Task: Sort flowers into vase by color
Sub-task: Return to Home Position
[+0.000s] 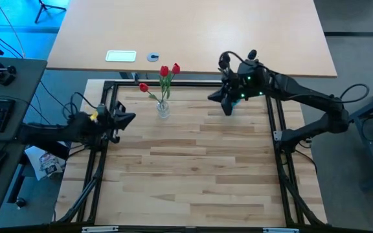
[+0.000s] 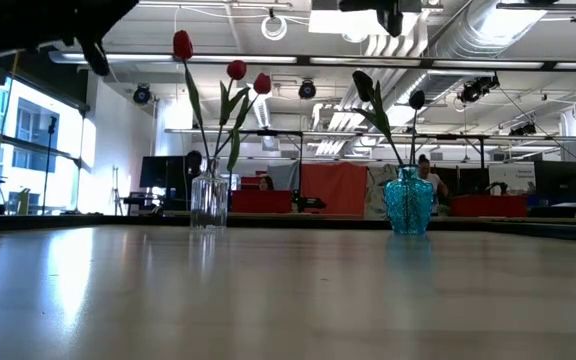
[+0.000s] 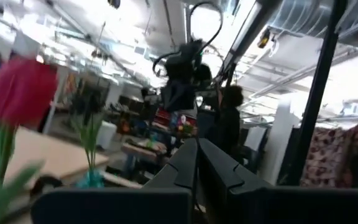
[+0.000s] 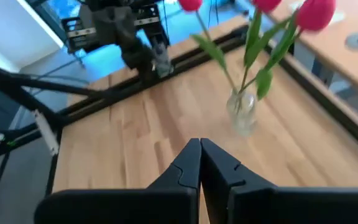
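We see the clear vase (image 1: 163, 109) at approx 11 o'clock on the wooden table (image 1: 193, 175). It holds three red flowers (image 1: 164, 70), stems in, heads fanned apart. At its 3 o'clock in the low view stands the blue vase (image 2: 408, 203) w/ black flowers (image 2: 363, 85), two dark heads showing. The right gripper (image 4: 199, 146) hangs at approx 1 o'clock over the table, roughly above the blue vase, fingers pressed together on nothing, while the left gripper (image 3: 197, 149) sits at the 9 o'clock edge, well apart from both vases, likewise closed & empty.
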You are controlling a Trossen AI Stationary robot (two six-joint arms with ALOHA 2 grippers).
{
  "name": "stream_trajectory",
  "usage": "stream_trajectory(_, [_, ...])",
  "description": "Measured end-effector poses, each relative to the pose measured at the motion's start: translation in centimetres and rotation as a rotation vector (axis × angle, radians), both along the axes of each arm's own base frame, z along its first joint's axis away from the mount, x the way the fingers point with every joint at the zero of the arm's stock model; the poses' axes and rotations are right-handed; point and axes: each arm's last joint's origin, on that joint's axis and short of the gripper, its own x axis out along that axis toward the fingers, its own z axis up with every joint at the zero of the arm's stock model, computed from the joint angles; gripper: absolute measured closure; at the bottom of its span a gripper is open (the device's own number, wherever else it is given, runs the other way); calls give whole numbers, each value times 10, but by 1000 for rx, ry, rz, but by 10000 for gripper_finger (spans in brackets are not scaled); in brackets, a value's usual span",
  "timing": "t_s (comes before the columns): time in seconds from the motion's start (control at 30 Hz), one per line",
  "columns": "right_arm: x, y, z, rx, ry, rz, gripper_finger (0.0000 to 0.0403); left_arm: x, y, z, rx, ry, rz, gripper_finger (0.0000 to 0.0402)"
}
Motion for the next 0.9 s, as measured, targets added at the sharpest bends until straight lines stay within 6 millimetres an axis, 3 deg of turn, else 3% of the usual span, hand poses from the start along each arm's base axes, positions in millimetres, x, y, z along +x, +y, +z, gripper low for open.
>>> stream_trajectory(0.13, [-2,6,-7,52,75,5,402,-3,1,-28,-85,-28,-39,401])
stream_trajectory(0.37, [-16,28,-17,77,178,86,403,-7,1,-28,-106,-36,-62,401])
stream_trajectory(0.5, [-41,42,-50,118,184,128,403,-8,1,-29,-135,-40,-73,401])
stream_trajectory(0.73, [-111,59,-114,157,-95,123,403,-7,1,-31,-139,-12,-73,401])
stream_trajectory(0.9, [-129,63,-152,93,-384,152,403,-6,1,-32,-141,3,-72,401])
